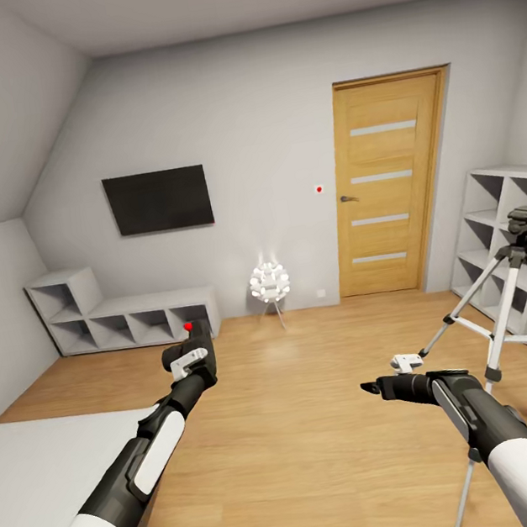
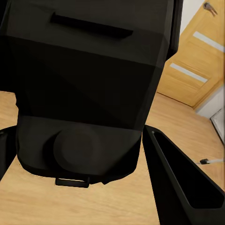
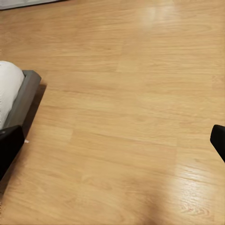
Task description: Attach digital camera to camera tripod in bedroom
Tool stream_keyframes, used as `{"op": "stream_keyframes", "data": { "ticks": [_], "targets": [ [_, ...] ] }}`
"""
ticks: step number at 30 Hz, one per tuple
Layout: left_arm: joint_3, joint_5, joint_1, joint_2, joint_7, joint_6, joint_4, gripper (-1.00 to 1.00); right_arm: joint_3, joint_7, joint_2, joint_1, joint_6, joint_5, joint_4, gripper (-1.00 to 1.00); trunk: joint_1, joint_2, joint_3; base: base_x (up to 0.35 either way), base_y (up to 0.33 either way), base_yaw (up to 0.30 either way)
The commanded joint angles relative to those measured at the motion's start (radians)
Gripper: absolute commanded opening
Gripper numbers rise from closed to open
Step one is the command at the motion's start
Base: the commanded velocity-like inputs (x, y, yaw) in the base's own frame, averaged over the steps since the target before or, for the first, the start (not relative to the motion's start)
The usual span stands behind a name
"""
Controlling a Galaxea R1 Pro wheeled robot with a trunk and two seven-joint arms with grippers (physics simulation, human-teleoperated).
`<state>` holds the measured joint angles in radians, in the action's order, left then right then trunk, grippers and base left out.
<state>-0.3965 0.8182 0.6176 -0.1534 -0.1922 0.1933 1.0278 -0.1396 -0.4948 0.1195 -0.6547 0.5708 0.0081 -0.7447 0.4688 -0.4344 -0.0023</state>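
Carrying step: camera (image 2: 79,93) clamped between left jaws; right jaws wide, empty. Next: reach tripod (image 1: 519,291) head.

No words, numbers, labels or brand marks can be read anywhere. The door (image 1: 390,184), the dark wall screen (image 1: 157,200) and the black camera (image 2: 89,89) carry no lettering, and the small red-dotted wall plate (image 1: 319,190) is too tiny to read.

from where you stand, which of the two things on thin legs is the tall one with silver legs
The camera tripod at the right, before the grey cube shelves. Its silver legs carry a dark head. The other, the floor lamp beside the oak door, is short with a white ball cluster.
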Motion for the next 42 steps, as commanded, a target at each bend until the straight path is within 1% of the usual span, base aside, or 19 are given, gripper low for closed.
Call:
{"op": "stream_keyframes", "data": {
  "ticks": [1,2,7,10,12,15,16,17,28,42],
  "targets": [
    [-0.004,0.007,0.001,-0.001,-0.007,0.002,0.003,-1.0,-0.003,-0.004,-0.001,0.0,0.006,0.001,-0.001,1.0,-0.004,0.006,0.003,0.0,0.0,0.0],
    [-0.004,0.008,0.001,-0.002,-0.007,0.002,0.003,-1.0,-0.003,-0.004,-0.001,0.0,0.006,0.001,-0.001,1.0,-0.007,0.013,0.006,0.0,0.0,0.0],
    [-0.004,0.008,0.001,-0.003,-0.007,0.002,0.007,-1.0,-0.003,-0.005,-0.001,0.0,0.006,0.002,-0.001,1.0,-0.007,0.013,0.006,0.0,0.0,0.0],
    [-0.006,0.016,0.001,0.006,-0.008,0.0,-0.001,-1.0,-0.004,-0.007,0.0,0.0,0.005,0.004,-0.001,1.0,-0.007,0.013,0.006,0.0,0.0,0.0],
    [-0.007,0.034,0.001,0.008,-0.009,0.0,-0.004,-1.0,-0.004,-0.007,0.0,0.0,0.005,0.005,-0.001,1.0,-0.007,0.013,0.006,0.0,0.0,0.0],
    [-0.007,0.083,0.001,0.006,-0.006,0.001,-0.007,-1.0,-0.004,-0.007,0.0,0.0,0.005,0.005,-0.001,1.0,-0.007,0.013,0.006,0.086,0.0,0.0],
    [-0.007,0.091,0.001,0.006,-0.005,0.001,-0.008,-1.0,-0.004,-0.007,0.0,0.0,0.005,0.005,-0.001,1.0,-0.007,0.013,0.006,0.186,0.0,0.0],
    [-0.009,0.113,0.001,-0.002,-0.002,0.001,-0.008,-1.0,-0.004,-0.007,0.0,0.0,0.005,0.006,-0.001,1.0,-0.007,0.013,0.006,0.282,0.0,0.0],
    [-0.016,0.105,0.001,-0.009,-0.002,0.0,-0.009,-1.0,-0.003,-0.005,-0.001,0.0,0.004,0.003,-0.001,1.0,-0.007,0.013,0.006,0.324,0.0,0.0],
    [-0.011,0.104,0.001,-0.003,-0.002,-0.004,-0.012,-1.0,-0.003,-0.005,-0.003,0.0,0.004,0.001,0.0,1.0,-0.007,0.013,0.006,0.337,0.0,0.0]
  ]
}}
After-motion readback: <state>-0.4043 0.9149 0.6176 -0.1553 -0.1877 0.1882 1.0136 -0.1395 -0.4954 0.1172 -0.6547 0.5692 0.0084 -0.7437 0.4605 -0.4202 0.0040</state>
